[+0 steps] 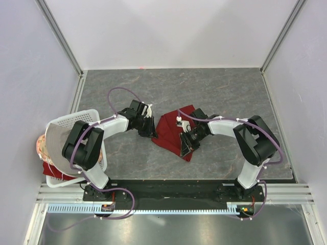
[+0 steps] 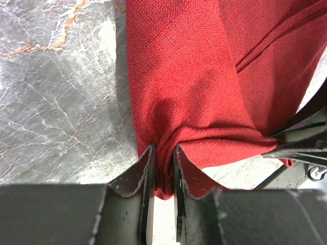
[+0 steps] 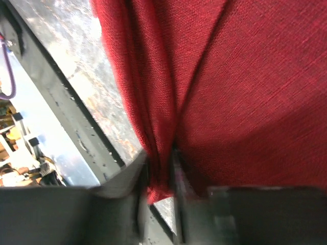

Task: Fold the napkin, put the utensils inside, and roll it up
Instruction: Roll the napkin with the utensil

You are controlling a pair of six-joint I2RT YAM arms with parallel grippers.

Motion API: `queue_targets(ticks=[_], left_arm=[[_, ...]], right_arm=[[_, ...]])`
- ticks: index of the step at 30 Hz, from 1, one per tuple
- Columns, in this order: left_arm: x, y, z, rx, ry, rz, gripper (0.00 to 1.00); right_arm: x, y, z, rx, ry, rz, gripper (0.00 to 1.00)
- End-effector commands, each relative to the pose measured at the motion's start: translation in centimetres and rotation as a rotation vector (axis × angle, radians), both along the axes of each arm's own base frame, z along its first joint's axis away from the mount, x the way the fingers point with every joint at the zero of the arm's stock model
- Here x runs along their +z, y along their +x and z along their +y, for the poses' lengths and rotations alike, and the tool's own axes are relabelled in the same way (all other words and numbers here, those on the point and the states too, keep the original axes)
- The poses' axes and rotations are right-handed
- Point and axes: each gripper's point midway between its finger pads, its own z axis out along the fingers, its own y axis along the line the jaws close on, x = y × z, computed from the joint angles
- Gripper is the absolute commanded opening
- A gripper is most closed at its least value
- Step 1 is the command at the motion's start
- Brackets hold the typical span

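Little done: pinching napkin (image 2: 204, 76) edges with left gripper (image 2: 163, 153) and right gripper (image 3: 161, 164), fold unfinished; utensils unseen, loading and rolling left

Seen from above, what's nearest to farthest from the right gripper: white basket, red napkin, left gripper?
1. Napkin, pinched in its jaws.
2. Left gripper, across the napkin, to the left.
3. White basket, far off to the left.

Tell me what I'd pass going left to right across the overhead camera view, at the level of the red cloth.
White basket → left tool → napkin → right arm. The right tool overlaps the napkin, so it has no clear place in the order.
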Motion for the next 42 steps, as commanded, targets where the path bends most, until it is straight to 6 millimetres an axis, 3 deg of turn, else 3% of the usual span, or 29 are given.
queue_targets(ticks=[1,6,9,13,17,19,22,27,31,33,42], left_arm=[[-3.2,-0.7,3.0,-0.009,0.166,0.032,0.02],[-2.9,-0.6,2.9,-0.009,0.161,0.027,0.02],[-3.1,-0.7,2.9,-0.011,0.163,0.036,0.02],[-3.2,-0.7,2.9,-0.012,0.165,0.038,0.02],[-3.2,-0.7,2.9,-0.013,0.166,0.037,0.02],[-3.2,-0.8,2.9,-0.013,0.168,0.040,0.02],[-3.2,-0.7,2.9,-0.014,0.166,0.039,0.02],[-3.2,-0.8,2.9,-0.016,0.165,0.041,0.02],[-3.2,-0.8,2.9,-0.016,0.165,0.041,0.02],[-3.2,-0.8,2.9,-0.016,0.166,0.042,0.02],[-3.4,-0.9,2.9,-0.022,0.167,0.048,0.02]], right_arm=[[1.8,1.3,0.1,-0.029,0.009,-0.085,0.39],[6.9,2.6,0.0,-0.031,-0.043,-0.308,0.59],[9.0,1.2,0.8,0.013,-0.049,-0.356,0.61],[9.0,-1.4,1.4,0.072,-0.087,-0.342,0.62],[7.2,-4.2,1.8,0.151,-0.138,-0.297,0.61],[6.6,-4.7,1.8,0.165,-0.170,-0.301,0.61],[6.8,-3.7,1.5,0.121,-0.220,-0.359,0.61],[9.8,0.3,0.2,-0.036,-0.331,-0.534,0.62],[13.8,-0.1,2.1,-0.017,-0.196,-0.596,0.63],[14.6,-0.9,3.2,0.020,-0.136,-0.582,0.63],[9.1,-3.7,4.7,0.188,-0.205,-0.462,0.63]])
